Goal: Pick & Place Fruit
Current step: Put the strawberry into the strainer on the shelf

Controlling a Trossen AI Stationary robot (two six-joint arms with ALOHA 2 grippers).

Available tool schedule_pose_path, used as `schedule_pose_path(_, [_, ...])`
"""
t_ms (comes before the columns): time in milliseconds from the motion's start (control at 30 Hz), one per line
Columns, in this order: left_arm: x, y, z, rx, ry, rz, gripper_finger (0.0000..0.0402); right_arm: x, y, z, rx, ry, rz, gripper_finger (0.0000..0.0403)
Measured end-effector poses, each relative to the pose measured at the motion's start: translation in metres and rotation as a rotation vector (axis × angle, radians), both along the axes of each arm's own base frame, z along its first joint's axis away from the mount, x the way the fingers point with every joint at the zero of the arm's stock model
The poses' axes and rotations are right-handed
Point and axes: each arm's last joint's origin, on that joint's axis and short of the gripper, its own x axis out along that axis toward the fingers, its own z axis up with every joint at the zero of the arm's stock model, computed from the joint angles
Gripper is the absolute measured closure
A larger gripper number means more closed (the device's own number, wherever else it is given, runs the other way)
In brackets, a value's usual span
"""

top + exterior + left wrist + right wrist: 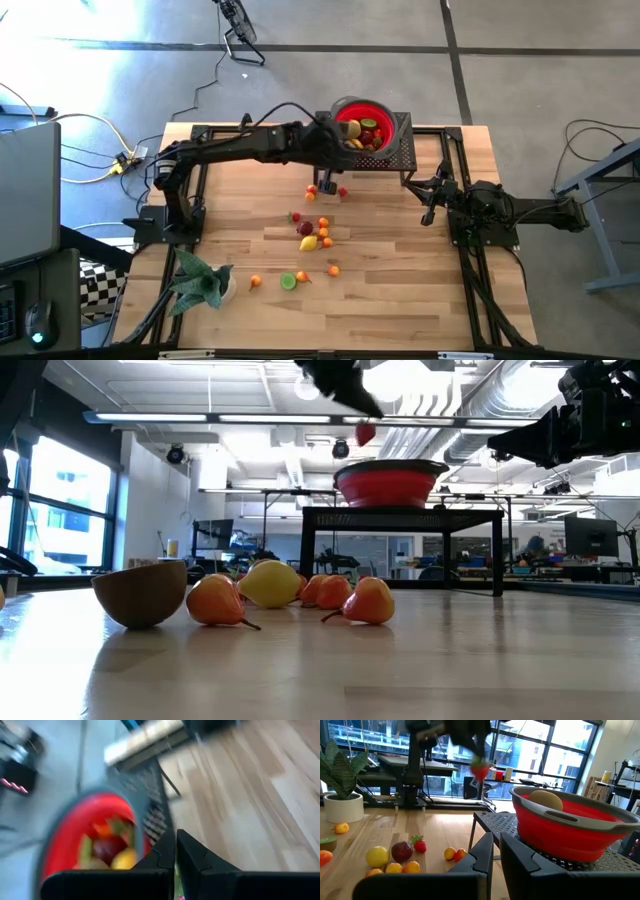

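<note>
My left gripper hangs above the table just in front of the red bowl, shut on a small red strawberry; the low view shows that strawberry above the bowl's rim. The bowl stands on a black mesh stand and holds several fruits. Several more fruits lie on the wood: a lemon, a plum, small oranges and a halved kiwi. My right gripper waits shut at the table's right, touching nothing. My left gripper pinches the strawberry between its two fingers at the green leafy top. The fingers come slanting down from the table's left. The red body hangs below the fingertips, lifted clear of the table.
A potted green plant stands at the near left corner. The mesh stand's legs rise from the table at the far middle. Bare wood lies along the near edge right of the kiwi.
</note>
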Motion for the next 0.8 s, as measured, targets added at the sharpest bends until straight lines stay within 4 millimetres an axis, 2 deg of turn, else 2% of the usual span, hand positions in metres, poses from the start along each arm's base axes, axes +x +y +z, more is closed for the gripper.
schedule_pose_path(267, [0.001,0.033,0.020,0.041,-0.202,0.060,0.0402,0.000,0.000,0.000,0.000,0.000,0.000,0.0377])
schedule_pose_path(533, [-0.012,0.075,0.021,-0.110,-0.263,0.160,0.0401,0.000,0.000,0.000,0.000,0.000,0.000,0.0377])
schedule_pose_path(667, [-0.017,0.087,0.021,-0.150,-0.279,0.214,0.0401,0.000,0.000,0.000,0.000,0.000,0.000,0.0377])
schedule_pose_path(800, [-0.016,0.091,0.018,-0.155,-0.280,0.224,0.0401,0.000,0.000,0.000,0.000,0.000,0.000,0.0377])
